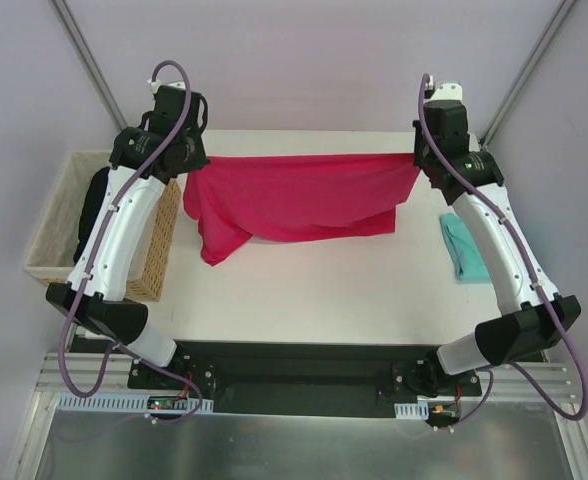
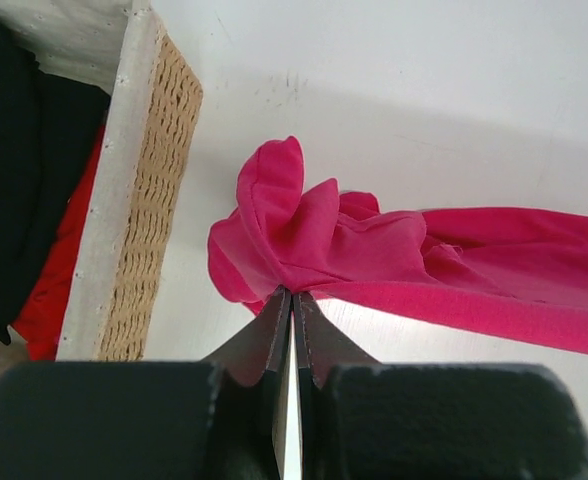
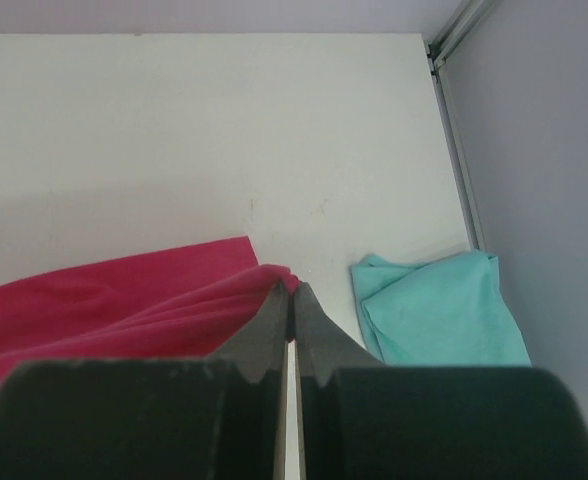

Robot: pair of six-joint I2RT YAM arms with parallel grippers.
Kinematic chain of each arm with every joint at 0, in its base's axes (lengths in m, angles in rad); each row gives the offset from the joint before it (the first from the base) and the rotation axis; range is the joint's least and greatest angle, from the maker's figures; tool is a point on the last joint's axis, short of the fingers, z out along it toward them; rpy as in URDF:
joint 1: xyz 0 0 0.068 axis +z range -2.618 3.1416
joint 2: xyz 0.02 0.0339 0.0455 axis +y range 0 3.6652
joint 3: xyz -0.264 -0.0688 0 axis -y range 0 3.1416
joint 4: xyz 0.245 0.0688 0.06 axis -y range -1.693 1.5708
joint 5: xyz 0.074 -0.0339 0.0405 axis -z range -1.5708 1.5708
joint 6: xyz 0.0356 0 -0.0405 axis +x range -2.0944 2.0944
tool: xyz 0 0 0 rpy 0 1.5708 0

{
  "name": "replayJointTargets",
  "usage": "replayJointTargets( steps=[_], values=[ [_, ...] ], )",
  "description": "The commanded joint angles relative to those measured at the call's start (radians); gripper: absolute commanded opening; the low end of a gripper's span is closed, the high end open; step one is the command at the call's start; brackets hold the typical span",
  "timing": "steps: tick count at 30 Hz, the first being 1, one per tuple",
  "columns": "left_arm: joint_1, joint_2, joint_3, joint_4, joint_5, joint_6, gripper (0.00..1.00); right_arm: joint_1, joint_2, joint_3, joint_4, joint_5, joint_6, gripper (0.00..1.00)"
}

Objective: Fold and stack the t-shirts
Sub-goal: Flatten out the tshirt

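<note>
R arm (image 1: 496,238) half-hides teal shirt (image 1: 460,252)

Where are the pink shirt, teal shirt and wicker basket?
pink t-shirt (image 1: 294,195), top view, middle of the stretched cloth.
teal t-shirt (image 3: 439,310), right wrist view, centre of folded cloth.
wicker basket (image 2: 139,230), left wrist view, woven side wall.

You have no writing, brand, number or sign that can be read in any of the three views. The pink t-shirt (image 1: 294,195) and the teal t-shirt (image 1: 461,248) show you only plain cloth. Any marking on the small boards (image 1: 164,403) by the arm bases is too small for you to make out.
</note>
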Motion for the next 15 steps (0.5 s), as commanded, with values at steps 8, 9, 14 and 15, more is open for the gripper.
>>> replayJointTargets(
  steps=[8, 9, 14, 15],
  values=[
    [0.014, 0.174, 0.363, 0.040, -0.029, 0.116, 0.00, -0.023, 0.172, 0.331, 0.150, -0.002, -0.117, 0.01],
    [0.014, 0.192, 0.390, 0.046, -0.028, 0.128, 0.00, -0.025, 0.181, 0.341, 0.167, -0.008, -0.120, 0.01],
    [0.024, 0.218, 0.401, 0.139, -0.043, 0.202, 0.00, -0.035, 0.242, 0.382, 0.302, -0.042, -0.141, 0.01],
    [0.029, 0.226, 0.403, 0.152, -0.043, 0.206, 0.00, -0.034, 0.252, 0.388, 0.319, -0.042, -0.147, 0.01]
  ],
)
